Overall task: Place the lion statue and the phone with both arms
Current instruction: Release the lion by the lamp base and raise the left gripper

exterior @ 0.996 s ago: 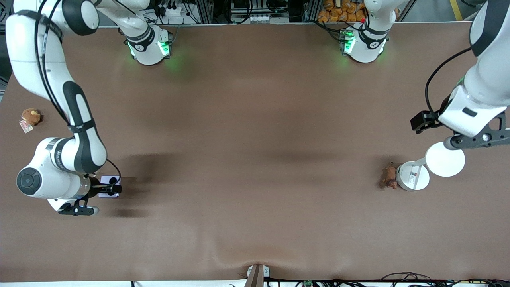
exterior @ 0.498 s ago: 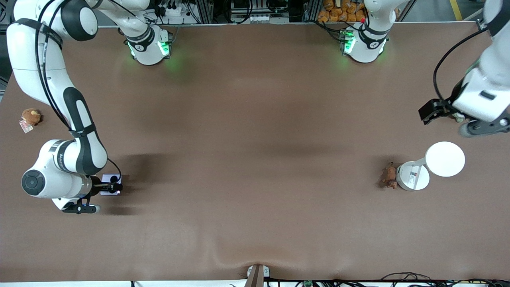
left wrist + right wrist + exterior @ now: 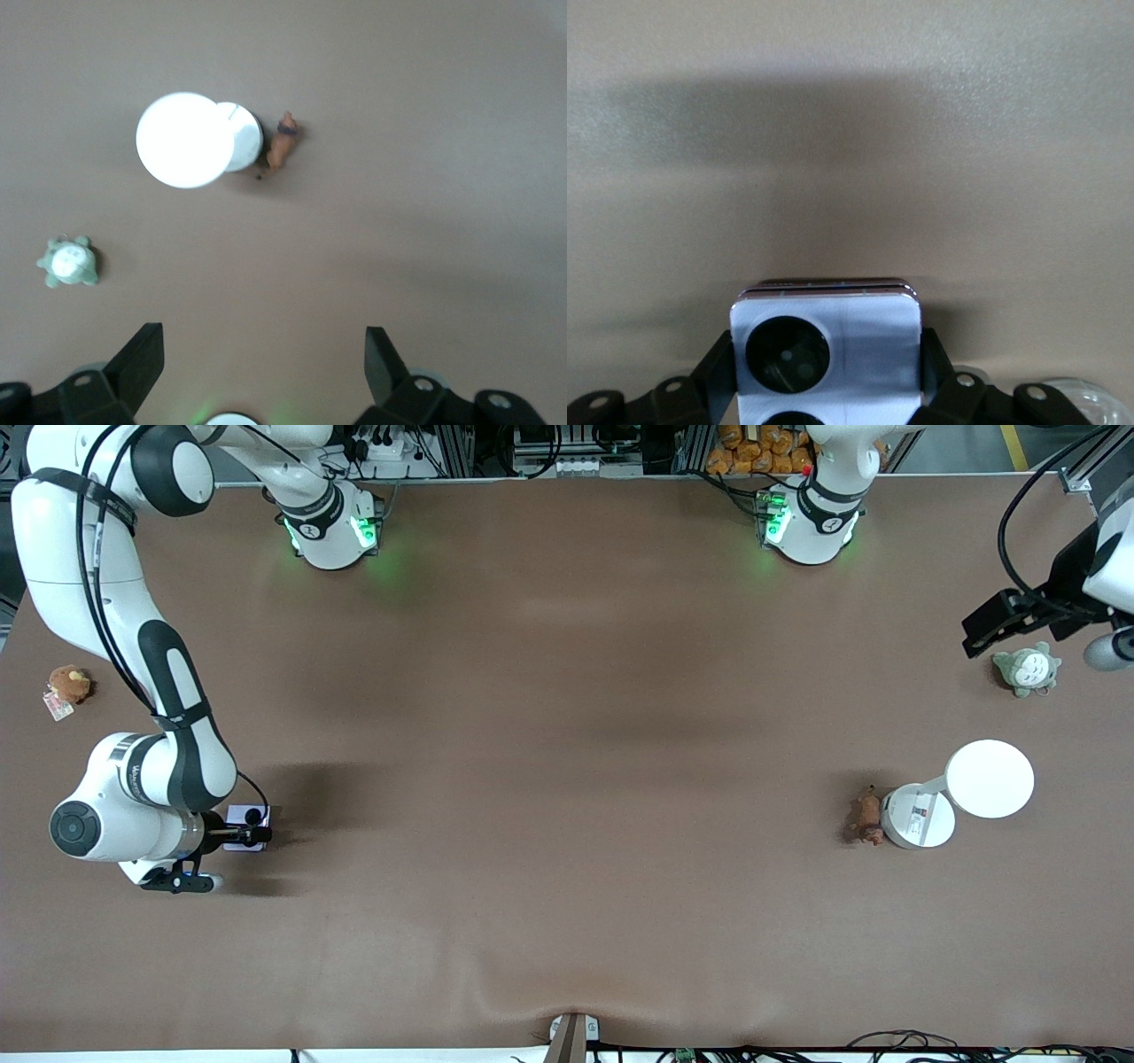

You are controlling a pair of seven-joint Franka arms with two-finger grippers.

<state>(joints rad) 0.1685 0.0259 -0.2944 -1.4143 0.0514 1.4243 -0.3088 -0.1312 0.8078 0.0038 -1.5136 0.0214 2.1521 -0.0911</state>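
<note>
The lion statue (image 3: 864, 817), a tiny brown figurine, lies on the table against the round base of a white lamp (image 3: 919, 817); the left wrist view also shows the lion statue (image 3: 282, 150). My left gripper (image 3: 976, 638) is raised well away from it, open and empty, near the table edge at the left arm's end. Its open fingers (image 3: 146, 359) frame bare table. The pale lavender phone (image 3: 245, 817) is near the right arm's end, with my right gripper (image 3: 252, 835) shut on its sides. In the right wrist view the phone (image 3: 833, 341) shows its black camera circles between the fingers (image 3: 932, 359).
A grey-green plush (image 3: 1026, 669) sits beside the left gripper, farther from the front camera than the lamp's white disc (image 3: 990, 779). A round brown plush with a tag (image 3: 69, 685) lies at the right arm's end.
The left arm has swung up and away from the lamp toward the table edge, uncovering the grey-green plush. The right gripper with the phone has shifted only slightly.
</note>
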